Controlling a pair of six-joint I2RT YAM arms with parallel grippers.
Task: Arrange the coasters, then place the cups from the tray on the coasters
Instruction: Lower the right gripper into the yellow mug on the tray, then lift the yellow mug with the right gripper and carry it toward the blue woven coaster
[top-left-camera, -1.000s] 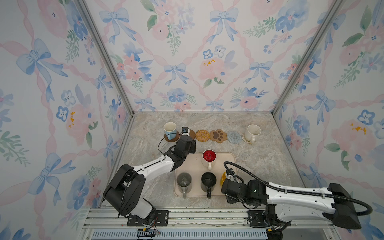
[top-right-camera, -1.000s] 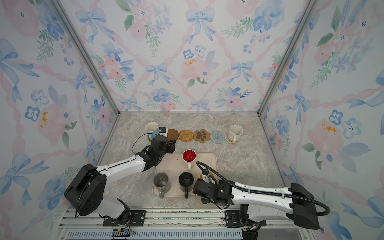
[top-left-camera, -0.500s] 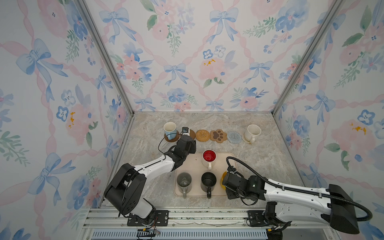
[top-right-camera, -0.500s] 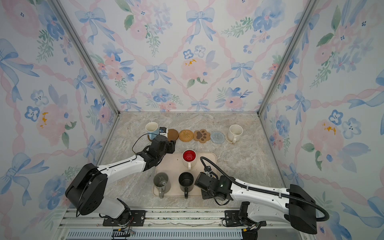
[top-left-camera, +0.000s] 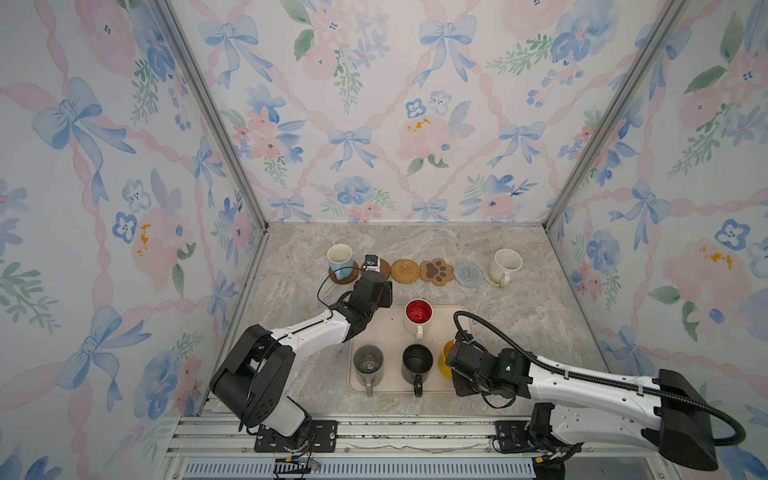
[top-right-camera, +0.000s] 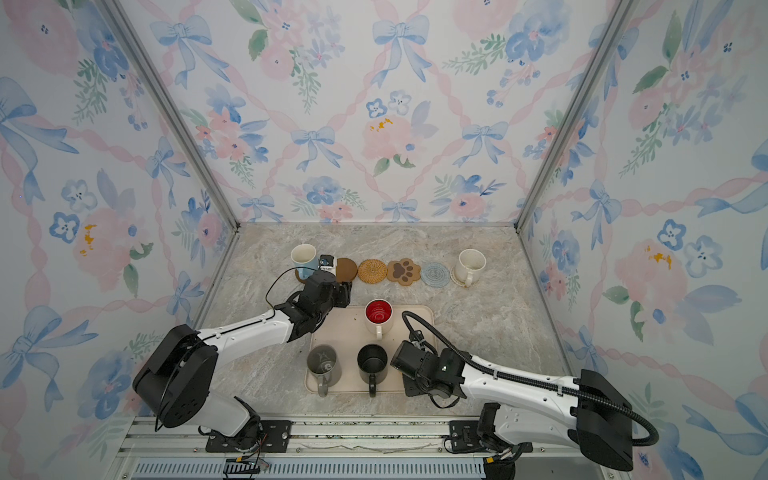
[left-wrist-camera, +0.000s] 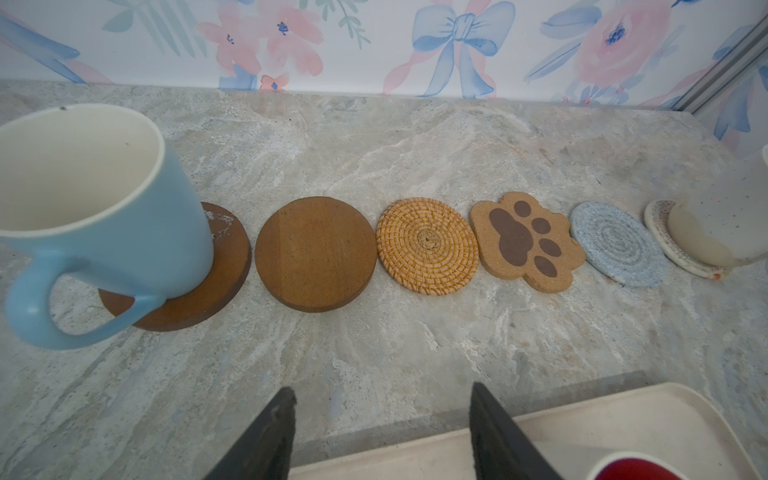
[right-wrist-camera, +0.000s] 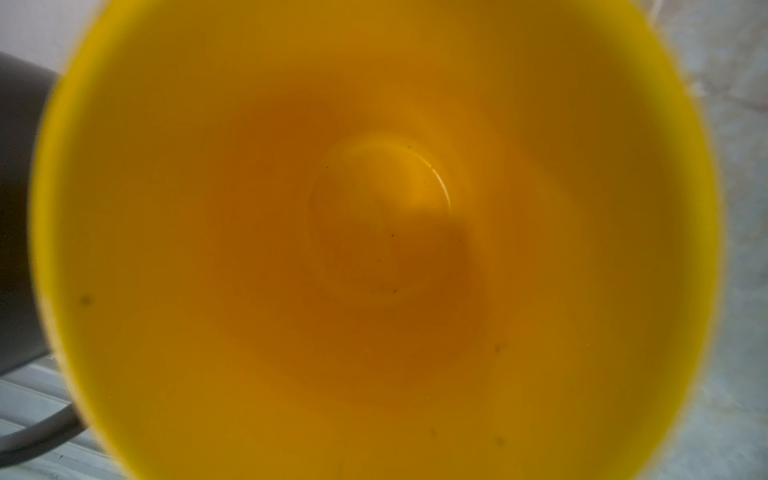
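Observation:
Six coasters lie in a row at the back: a brown disc (left-wrist-camera: 195, 291) under the light blue cup (top-left-camera: 340, 259), a bare brown disc (left-wrist-camera: 316, 253), rattan round (top-left-camera: 405, 271), paw (top-left-camera: 436, 271), blue-grey round (top-left-camera: 468, 274), and a cream one (left-wrist-camera: 665, 237) under the speckled cup (top-left-camera: 507, 264). On the tray (top-left-camera: 386, 328) stand the red-inside cup (top-left-camera: 417, 316), grey cup (top-left-camera: 368, 363), black cup (top-left-camera: 417, 363) and yellow cup (right-wrist-camera: 374, 249). My left gripper (left-wrist-camera: 382, 395) hangs open and empty over the tray's far edge. My right gripper (top-left-camera: 457, 363) sits on the yellow cup, its fingers hidden.
Flowered walls close in the marble table (top-left-camera: 519, 316) on three sides. A metal rail (top-left-camera: 374, 432) runs along the front edge. The black cup's side (right-wrist-camera: 20, 208) stands right beside the yellow cup in the right wrist view.
My right arm has shifted slightly at the yellow cup and its gripper has closed. The left arm has barely moved.

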